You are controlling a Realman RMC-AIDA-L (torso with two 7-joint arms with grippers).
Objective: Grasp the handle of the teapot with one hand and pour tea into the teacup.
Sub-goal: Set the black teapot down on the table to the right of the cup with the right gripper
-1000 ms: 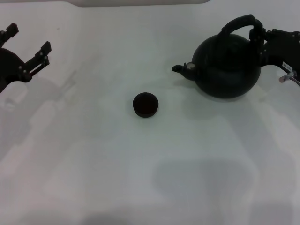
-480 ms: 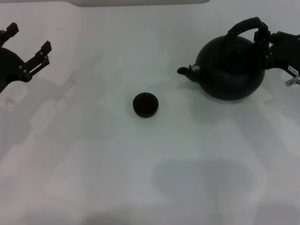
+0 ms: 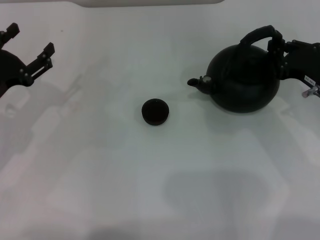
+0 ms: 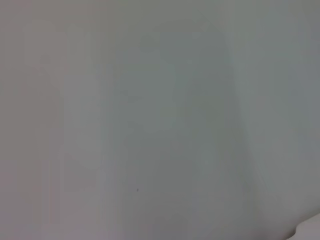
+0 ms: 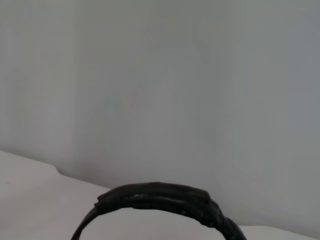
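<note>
Teapot (image 3: 243,80) held by its handle (image 3: 258,34) in the right gripper (image 3: 276,46), right of teacup (image 3: 155,111); pouring already finished

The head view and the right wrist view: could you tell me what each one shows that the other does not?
Only the head view shows the whole teapot with its spout aimed toward the teacup, the right gripper at the handle, and the left gripper open, off to the left. Only the right wrist view shows the handle's top close up against a plain wall. Both show the handle and the white table.
</note>
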